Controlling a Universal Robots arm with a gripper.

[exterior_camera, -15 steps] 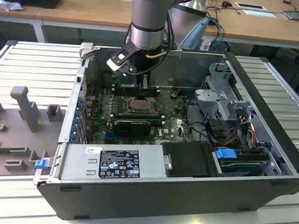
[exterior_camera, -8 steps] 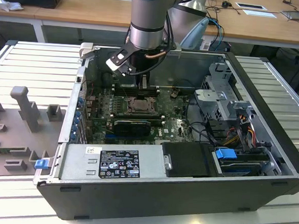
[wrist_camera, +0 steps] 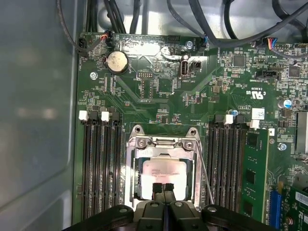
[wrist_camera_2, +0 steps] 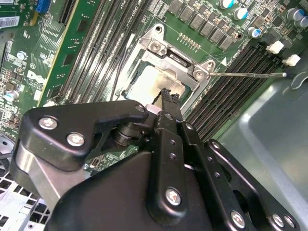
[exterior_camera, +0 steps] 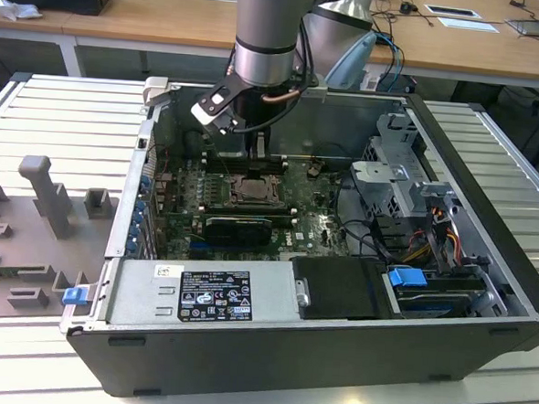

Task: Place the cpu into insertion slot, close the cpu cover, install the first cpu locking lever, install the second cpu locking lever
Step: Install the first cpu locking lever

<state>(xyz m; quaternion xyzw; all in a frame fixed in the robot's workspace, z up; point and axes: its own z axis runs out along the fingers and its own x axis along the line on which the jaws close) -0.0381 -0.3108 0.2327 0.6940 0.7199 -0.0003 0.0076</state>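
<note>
- The open computer case (exterior_camera: pixel 287 359) is boxing the arm in, and its walls and cables (wrist_camera: pixel 216 29) are limiting any sideways approach.
- The green board (wrist_camera: pixel 159 96) is lying flat inside, with long black memory slots (wrist_camera: pixel 101 163) crowding the socket on both sides.
- The claw (wrist_camera: pixel 162 188) is hanging just over the socket, fingers clenched together with nothing visible between them.
- The cover (wrist_camera: pixel 161 142), thin stiff metal, appears to be lying down around the chip.
- The socket (wrist_camera: pixel 137 183) is holding the chip (wrist_camera: pixel 162 171), which is sitting flat. It is probably light, rigid and slick-faced, with fragile contacts beneath, so its edges are the safest hold.
- A thin lever (wrist_camera_2: pixel 250 74), likely springy, is sticking out sideways.
</note>
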